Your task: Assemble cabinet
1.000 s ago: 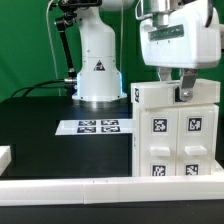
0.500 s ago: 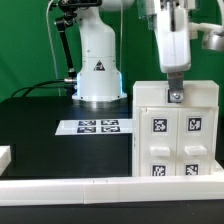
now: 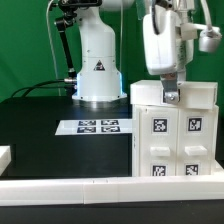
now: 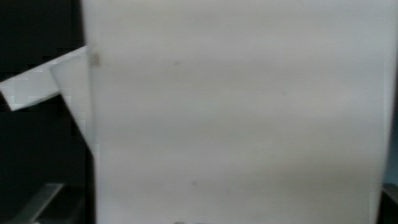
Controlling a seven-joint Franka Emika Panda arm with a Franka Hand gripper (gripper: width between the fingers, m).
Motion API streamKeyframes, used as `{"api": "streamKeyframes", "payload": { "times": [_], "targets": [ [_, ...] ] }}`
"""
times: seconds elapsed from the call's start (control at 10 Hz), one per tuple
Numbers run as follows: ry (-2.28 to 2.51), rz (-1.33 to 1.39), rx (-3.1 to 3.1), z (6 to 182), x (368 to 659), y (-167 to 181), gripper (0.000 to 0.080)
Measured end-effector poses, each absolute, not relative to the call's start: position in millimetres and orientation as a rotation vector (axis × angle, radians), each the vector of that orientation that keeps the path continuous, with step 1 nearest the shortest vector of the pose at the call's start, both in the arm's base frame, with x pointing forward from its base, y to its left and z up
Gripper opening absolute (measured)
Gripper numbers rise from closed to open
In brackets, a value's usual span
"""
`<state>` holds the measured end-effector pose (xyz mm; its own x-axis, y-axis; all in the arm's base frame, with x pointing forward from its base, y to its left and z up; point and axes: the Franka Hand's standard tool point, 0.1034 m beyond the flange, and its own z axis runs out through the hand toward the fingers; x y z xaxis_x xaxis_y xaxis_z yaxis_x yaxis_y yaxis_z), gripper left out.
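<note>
The white cabinet [image 3: 175, 135] stands upright at the exterior view's right, with two tagged doors in its front and the top slab [image 3: 200, 92] lying on it. My gripper [image 3: 170, 96] comes straight down onto the top slab. One gray fingertip [image 3: 170, 96] lies over the slab's front edge and the other is hidden behind it. The gripper is opening across the slab. In the wrist view the slab's white surface [image 4: 231, 110] fills nearly the whole picture, and a gray fingertip shows at the bottom left.
The marker board [image 3: 97, 126] lies on the black table left of the cabinet. The white robot base [image 3: 97, 60] stands behind it. A white rail [image 3: 60, 186] runs along the front edge, with a small white block [image 3: 4, 155] at the far left.
The hand has turned about its vertical axis over the cabinet top. The fingertip stays at the slab's front edge.
</note>
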<state>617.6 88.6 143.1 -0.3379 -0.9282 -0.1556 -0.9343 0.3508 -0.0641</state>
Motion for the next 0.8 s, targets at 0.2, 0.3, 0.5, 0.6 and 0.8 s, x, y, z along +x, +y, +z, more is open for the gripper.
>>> {"api": "streamKeyframes", "payload": {
  "times": [0.2,0.3,0.5,0.6,0.8],
  "targets": [
    [2.390,0.052,-1.740,151.9,620,92,0.0767],
    [2.369,0.048,-1.753,157.0,621,96,0.0793],
    [2.328,0.032,-1.770,167.8,625,100,0.0798],
    [2.310,0.013,-1.760,175.3,629,100,0.0796],
    [2.262,0.003,-1.819,175.1,629,100,0.0796]
  ]
}}
